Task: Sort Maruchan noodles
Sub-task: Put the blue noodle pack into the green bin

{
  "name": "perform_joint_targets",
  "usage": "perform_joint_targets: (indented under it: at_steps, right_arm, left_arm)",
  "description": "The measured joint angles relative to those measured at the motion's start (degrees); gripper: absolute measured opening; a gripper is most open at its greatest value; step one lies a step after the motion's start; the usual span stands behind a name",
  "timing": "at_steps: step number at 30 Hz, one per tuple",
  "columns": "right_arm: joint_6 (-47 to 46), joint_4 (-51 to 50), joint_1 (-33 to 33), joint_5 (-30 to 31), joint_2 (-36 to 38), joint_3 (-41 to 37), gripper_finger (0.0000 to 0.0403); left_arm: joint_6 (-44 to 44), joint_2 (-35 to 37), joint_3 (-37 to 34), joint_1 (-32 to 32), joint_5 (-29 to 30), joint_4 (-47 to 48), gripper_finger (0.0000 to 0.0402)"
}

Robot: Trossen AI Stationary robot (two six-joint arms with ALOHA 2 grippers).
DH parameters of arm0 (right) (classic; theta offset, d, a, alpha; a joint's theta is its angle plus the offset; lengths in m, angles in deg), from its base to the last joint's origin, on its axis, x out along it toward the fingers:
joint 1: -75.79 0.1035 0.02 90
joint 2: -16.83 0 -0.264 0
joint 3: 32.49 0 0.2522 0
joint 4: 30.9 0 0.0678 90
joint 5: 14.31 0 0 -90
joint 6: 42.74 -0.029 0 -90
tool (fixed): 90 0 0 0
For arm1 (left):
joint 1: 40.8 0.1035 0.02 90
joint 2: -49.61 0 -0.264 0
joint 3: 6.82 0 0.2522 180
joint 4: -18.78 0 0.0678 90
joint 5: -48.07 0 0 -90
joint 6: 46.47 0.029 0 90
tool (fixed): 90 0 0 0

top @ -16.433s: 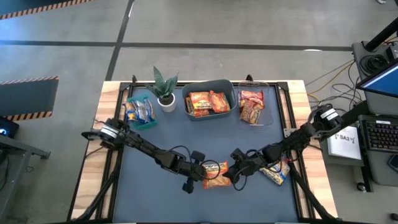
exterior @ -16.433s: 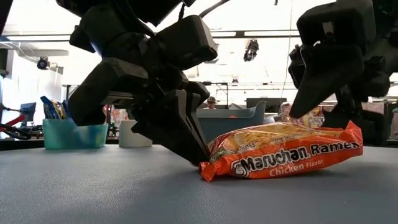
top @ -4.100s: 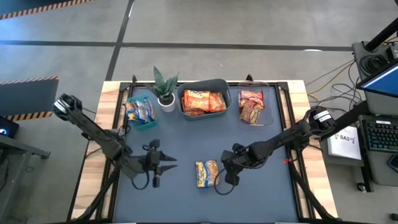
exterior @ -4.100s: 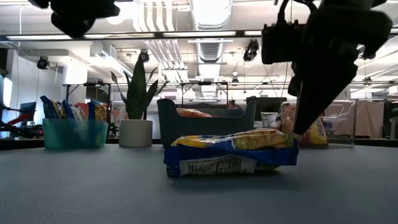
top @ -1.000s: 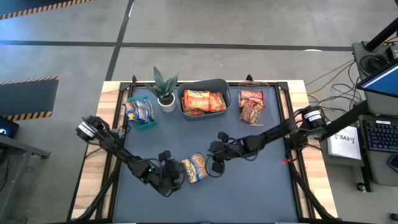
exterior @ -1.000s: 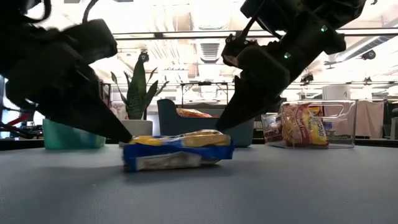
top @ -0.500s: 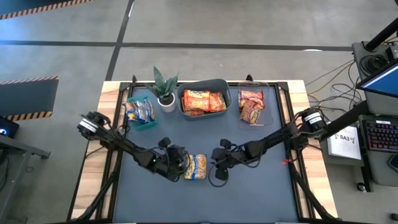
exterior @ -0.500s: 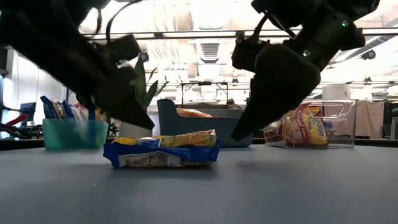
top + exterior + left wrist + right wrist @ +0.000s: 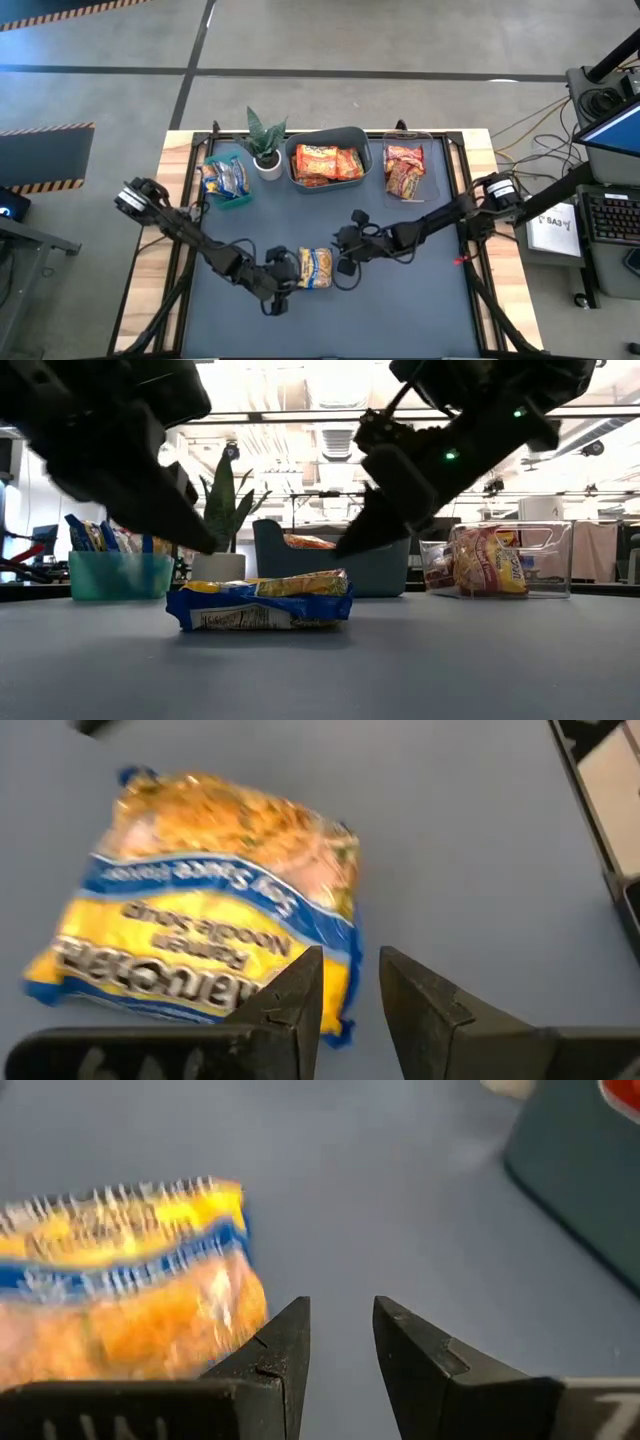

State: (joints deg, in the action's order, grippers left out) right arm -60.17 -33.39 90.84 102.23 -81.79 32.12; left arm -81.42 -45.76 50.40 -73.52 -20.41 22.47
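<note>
One Maruchan noodles packet (image 9: 317, 268), blue and yellow, lies flat on the dark table mat (image 9: 420, 310) near the middle; it also shows in the low view as the packet (image 9: 262, 606). My left gripper (image 9: 287, 271) stands just at its left end, slightly open with nothing between the fingers; in the left wrist view the packet (image 9: 200, 925) lies beside the gripper (image 9: 350, 972). My right gripper (image 9: 343, 264) stands at the packet's right end, also slightly open and empty, with the packet (image 9: 120, 1305) beside the gripper (image 9: 340, 1325). In the low view both grippers hover just above the packet.
Along the far edge stand a teal bin (image 9: 240, 200) with blue packets, a potted plant (image 9: 265, 145), a grey bin (image 9: 333, 188) with orange packets and a clear bin (image 9: 436, 175) with red packets. Bare mat lies in front of the packet.
The packet has turned a little on the mat, from slanted to square, and then lain still. My left gripper has come up toward the packet's left end. Both grippers have risen slightly off the packet's ends in the last half second.
</note>
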Motion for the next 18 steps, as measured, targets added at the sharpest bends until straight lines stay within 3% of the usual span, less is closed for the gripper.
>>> perform_joint_targets:
  at_steps: [18]
  right_arm:
    - [-2.16, 6.60, -0.36, -11.35, -6.35, 0.22, 0.0102]
  left_arm:
    - [-6.27, -5.95, 0.63, -1.30, 0.80, -1.30, 0.0084]
